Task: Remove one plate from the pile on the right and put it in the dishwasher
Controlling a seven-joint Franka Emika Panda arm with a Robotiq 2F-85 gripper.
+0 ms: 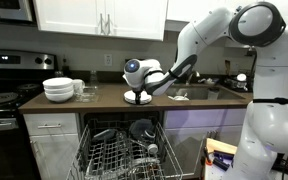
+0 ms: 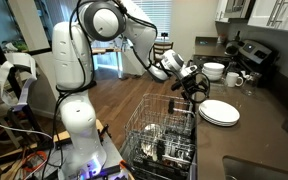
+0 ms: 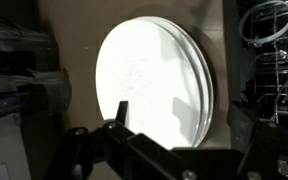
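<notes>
Wrist view angled down onto the pile (image 3: 206,92) near the counter's (image 1: 104,97) front edge, end effector (image 2: 193,88) hovering above, jaws wide and empty, probably lined up for the top plate (image 3: 144,78), dishwasher (image 1: 124,150) open below.

Dim kitchen, soft low-resolution exterior views; window (image 2: 179,18) backlight; wrist view overexposes the pile (image 3: 149,85), dark blurred surroundings.

Both exterior views share dishwasher (image 1: 124,152), wrist view close above pile (image 3: 149,85)
</notes>
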